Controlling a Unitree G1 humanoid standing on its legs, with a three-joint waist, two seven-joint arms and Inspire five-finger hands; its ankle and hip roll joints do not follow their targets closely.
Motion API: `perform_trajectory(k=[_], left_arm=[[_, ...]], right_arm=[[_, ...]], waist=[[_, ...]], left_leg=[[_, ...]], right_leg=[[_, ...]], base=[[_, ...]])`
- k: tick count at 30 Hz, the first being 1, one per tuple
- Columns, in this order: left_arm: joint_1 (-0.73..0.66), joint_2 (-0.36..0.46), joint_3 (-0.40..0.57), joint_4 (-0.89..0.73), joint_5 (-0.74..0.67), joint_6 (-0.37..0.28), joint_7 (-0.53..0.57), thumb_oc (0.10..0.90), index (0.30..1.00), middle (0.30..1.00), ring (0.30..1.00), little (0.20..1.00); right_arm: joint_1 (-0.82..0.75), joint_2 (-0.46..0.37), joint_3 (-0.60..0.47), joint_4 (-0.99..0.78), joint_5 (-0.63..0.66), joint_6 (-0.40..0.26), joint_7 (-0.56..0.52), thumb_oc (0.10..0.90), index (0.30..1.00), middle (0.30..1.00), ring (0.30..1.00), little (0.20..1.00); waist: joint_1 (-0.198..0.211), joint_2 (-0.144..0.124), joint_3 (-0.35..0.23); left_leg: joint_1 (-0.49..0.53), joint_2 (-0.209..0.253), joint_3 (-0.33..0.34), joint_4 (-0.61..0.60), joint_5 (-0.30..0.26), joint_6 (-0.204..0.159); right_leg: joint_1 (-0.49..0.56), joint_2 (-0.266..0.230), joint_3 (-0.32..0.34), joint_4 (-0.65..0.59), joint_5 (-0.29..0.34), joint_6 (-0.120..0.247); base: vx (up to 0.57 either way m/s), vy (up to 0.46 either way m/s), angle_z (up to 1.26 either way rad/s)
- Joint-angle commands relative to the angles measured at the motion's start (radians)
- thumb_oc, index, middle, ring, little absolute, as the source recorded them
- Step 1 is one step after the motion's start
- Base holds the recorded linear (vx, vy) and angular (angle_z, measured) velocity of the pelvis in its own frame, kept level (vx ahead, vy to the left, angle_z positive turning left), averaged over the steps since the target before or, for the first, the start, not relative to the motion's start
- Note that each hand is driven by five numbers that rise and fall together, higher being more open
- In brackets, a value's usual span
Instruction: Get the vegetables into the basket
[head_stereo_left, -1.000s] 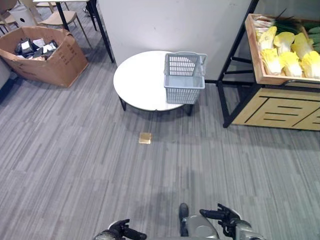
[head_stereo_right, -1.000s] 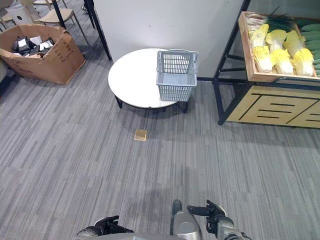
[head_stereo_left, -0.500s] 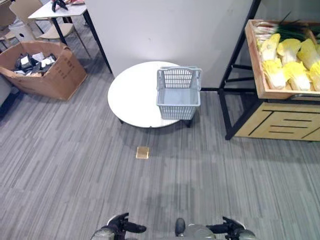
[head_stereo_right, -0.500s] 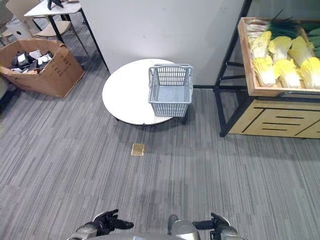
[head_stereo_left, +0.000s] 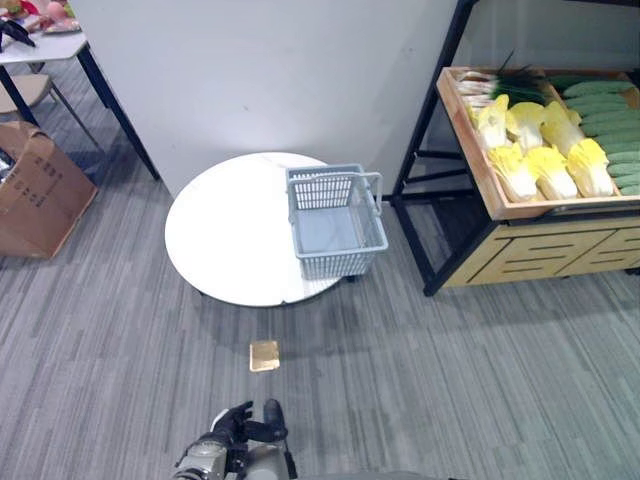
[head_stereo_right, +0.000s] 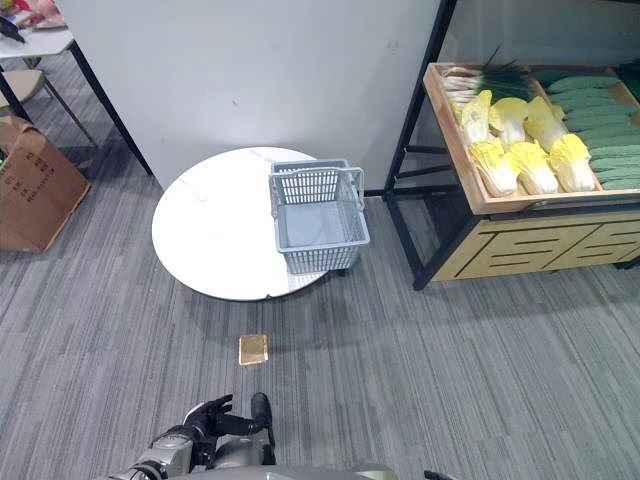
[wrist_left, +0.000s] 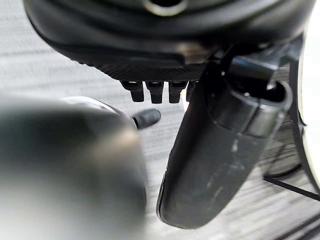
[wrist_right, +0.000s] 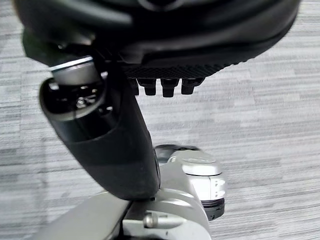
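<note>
A grey plastic basket (head_stereo_left: 335, 220) stands empty on the right part of a round white table (head_stereo_left: 225, 245), its handle raised. To its right a wooden crate (head_stereo_left: 480, 180) on a black-framed shelf holds yellow cabbages (head_stereo_left: 545, 155), green cucumbers (head_stereo_left: 605, 105) and scallions (head_stereo_left: 505, 85). My left hand (head_stereo_left: 235, 425) hangs a little above table height, well short of the table, open and empty. In the right wrist view my right hand (wrist_right: 165, 40) is open too, with only grey carpet past its fingers (wrist_right: 162, 87).
A small tan square (head_stereo_left: 264, 355) lies on the carpet just in front of the table. A cardboard box (head_stereo_left: 30, 190) sits at the far left in front of a white desk (head_stereo_left: 40, 45). A grey wall (head_stereo_left: 270, 70) rises behind the table. The shelf's black leg (head_stereo_left: 415, 215) stands close to the basket.
The whole picture has shifted, so the camera has moved: table and basket sit lower and nearer, and more of the shelf shows. Nothing on the table or shelf has moved.
</note>
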Motion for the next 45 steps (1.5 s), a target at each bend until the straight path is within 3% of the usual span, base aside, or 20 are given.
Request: perform_trajectory(k=[1,11,15,17,18,19,20,24,28,36,38,39,41,42,43,45], left_arm=[[0.054,-0.015,-0.048,0.02,0.048,0.008,0.008,0.9,1.0,1.0,1.0,1.0],[0.054,-0.005,-0.033,0.026,0.044,0.006,0.007,0.9,1.0,1.0,1.0,1.0],[0.049,0.007,-0.029,0.024,0.05,0.008,0.001,0.9,1.0,1.0,1.0,1.0],[0.039,0.021,-0.025,0.021,0.045,0.009,0.001,0.9,1.0,1.0,1.0,1.0],[0.038,0.021,-0.025,0.021,0.045,0.009,0.001,0.9,1.0,1.0,1.0,1.0],[0.031,0.023,-0.031,0.018,0.038,0.009,-0.001,0.9,1.0,1.0,1.0,1.0],[0.031,0.024,-0.033,0.021,0.038,0.011,-0.003,0.9,1.0,1.0,1.0,1.0],[0.021,0.024,-0.044,0.034,0.054,0.012,0.002,0.9,1.0,1.0,1.0,1.0],[0.025,0.024,-0.046,0.04,0.059,0.009,-0.002,0.9,1.0,1.0,1.0,1.0],[0.058,0.018,-0.028,0.045,0.063,0.014,0.0,0.9,1.0,1.0,1.0,1.0],[0.078,0.023,-0.013,0.023,0.066,0.011,0.008,0.9,1.0,1.0,1.0,1.0],[0.079,0.023,-0.013,0.023,0.066,0.011,0.008,0.9,1.0,1.0,1.0,1.0],[0.108,0.015,0.007,-0.005,0.072,0.008,0.014,0.9,1.0,1.0,1.0,1.0],[0.109,0.014,0.006,-0.005,0.072,0.008,0.015,0.9,1.0,1.0,1.0,1.0],[0.114,0.004,0.011,-0.001,0.085,0.009,0.026,0.9,1.0,1.0,1.0,1.0],[0.111,-0.009,0.014,0.001,0.095,0.007,0.035,0.9,1.0,1.0,1.0,1.0]], right_arm=[[-0.02,-0.014,0.014,-0.034,-0.034,0.006,0.01,0.9,1.0,1.0,1.0,1.0],[-0.034,0.003,0.016,-0.029,-0.049,0.015,0.019,0.9,1.0,1.0,1.0,1.0],[-0.037,0.011,0.012,-0.03,-0.047,0.016,0.027,0.9,1.0,1.0,1.0,1.0],[-0.043,0.013,0.013,-0.036,-0.038,0.016,0.032,0.9,1.0,1.0,1.0,1.0],[-0.043,0.014,0.013,-0.036,-0.038,0.016,0.032,0.9,1.0,1.0,1.0,1.0],[-0.048,0.011,0.012,-0.043,-0.035,0.015,0.028,0.9,1.0,1.0,1.0,1.0],[-0.045,0.013,0.013,-0.045,-0.031,0.016,0.029,0.9,1.0,1.0,1.0,1.0],[-0.034,0.018,0.017,-0.045,-0.028,0.016,0.025,0.9,1.0,1.0,1.0,1.0],[-0.029,0.024,0.024,-0.037,-0.024,0.014,0.016,0.9,1.0,1.0,1.0,1.0],[-0.02,0.014,0.014,-0.094,0.006,-0.015,0.003,0.9,1.0,1.0,1.0,1.0],[-0.011,-0.011,0.018,-0.321,0.008,-0.049,-0.021,0.9,1.0,1.0,1.0,1.0],[-0.011,-0.011,0.018,-0.322,0.008,-0.048,-0.021,0.9,1.0,1.0,1.0,1.0],[0.063,-0.079,-0.015,-0.686,-0.029,-0.077,-0.038,0.9,1.0,1.0,1.0,1.0],[0.067,-0.08,-0.016,-0.691,-0.029,-0.074,-0.038,0.9,1.0,1.0,1.0,1.0],[0.081,-0.115,-0.039,-0.88,-0.06,-0.093,-0.041,0.9,1.0,1.0,1.0,1.0],[0.087,-0.143,-0.05,-0.997,-0.101,-0.105,-0.044,0.9,1.0,1.0,1.0,1.0]], waist=[[0.017,0.027,-0.002],[0.022,-0.004,-0.041],[0.031,-0.017,-0.04],[0.022,-0.02,-0.008],[0.024,-0.02,-0.009],[0.016,-0.011,0.017],[0.012,-0.003,0.024],[-0.015,-0.017,0.025],[-0.012,-0.03,0.007],[-0.001,-0.026,-0.044],[-0.004,-0.025,-0.049],[-0.004,-0.025,-0.049],[-0.014,-0.024,-0.049],[-0.014,-0.023,-0.05],[-0.019,-0.022,-0.052],[-0.02,-0.021,-0.055]], left_leg=[[0.093,0.09,0.027,0.012,-0.035,-0.161],[0.13,0.036,0.064,0.012,-0.123,-0.111],[0.144,0.02,0.074,0.012,-0.152,-0.084],[0.16,0.017,0.072,0.012,-0.163,-0.07],[0.158,0.017,0.074,0.012,-0.163,-0.069],[0.172,0.022,0.071,0.012,-0.17,-0.061],[0.182,0.023,0.067,0.012,-0.177,-0.061],[0.21,0.0,0.036,0.012,-0.201,-0.079],[0.208,0.003,0.034,0.012,-0.211,-0.082],[0.225,0.008,0.015,0.012,-0.21,-0.1],[0.231,0.013,0.014,0.012,-0.209,-0.107],[0.231,0.013,0.014,0.012,-0.209,-0.107],[0.236,0.015,0.014,0.012,-0.209,-0.111],[0.237,0.015,0.014,0.012,-0.209,-0.111],[0.239,0.016,0.016,0.012,-0.209,-0.112],[0.241,0.018,0.014,0.012,-0.21,-0.112]], right_leg=[[-0.061,-0.008,-0.014,0.005,0.069,0.059],[-0.058,-0.072,0.004,0.017,0.088,0.099],[-0.128,-0.081,0.016,0.176,0.083,0.126],[-0.248,-0.078,0.024,0.362,0.171,0.162],[-0.253,-0.079,0.026,0.367,0.169,0.162],[-0.311,-0.086,0.016,0.473,0.21,0.164],[-0.343,-0.089,0.003,0.49,0.214,0.157],[-0.384,-0.08,-0.031,0.268,0.19,0.122],[-0.287,-0.054,-0.001,0.126,0.182,0.119],[-0.156,-0.055,-0.029,0.009,0.161,0.107],[-0.143,-0.052,-0.026,0.005,0.156,0.107],[-0.143,-0.052,-0.026,0.005,0.156,0.107],[-0.137,-0.05,-0.025,0.005,0.154,0.108],[-0.136,-0.05,-0.025,0.005,0.153,0.109],[-0.133,-0.05,-0.026,0.005,0.15,0.11],[-0.132,-0.05,-0.028,0.005,0.149,0.11]], base=[[0.07,0.094,0.23],[0.08,0.108,0.0],[0.03,0.119,-0.06],[-0.03,0.12,-0.12],[-0.01,0.115,-0.09],[0.04,0.125,-0.05],[0.1,0.141,0.17],[0.17,-0.003,0.15],[0.04,-0.021,0.49],[0.08,-0.035,-0.01],[0.02,-0.033,0.04],[0.0,0.0,0.0],[0.0,0.0,0.0],[0.0,0.0,0.0],[0.0,-0.007,-0.11],[0.01,-0.01,-0.16]])
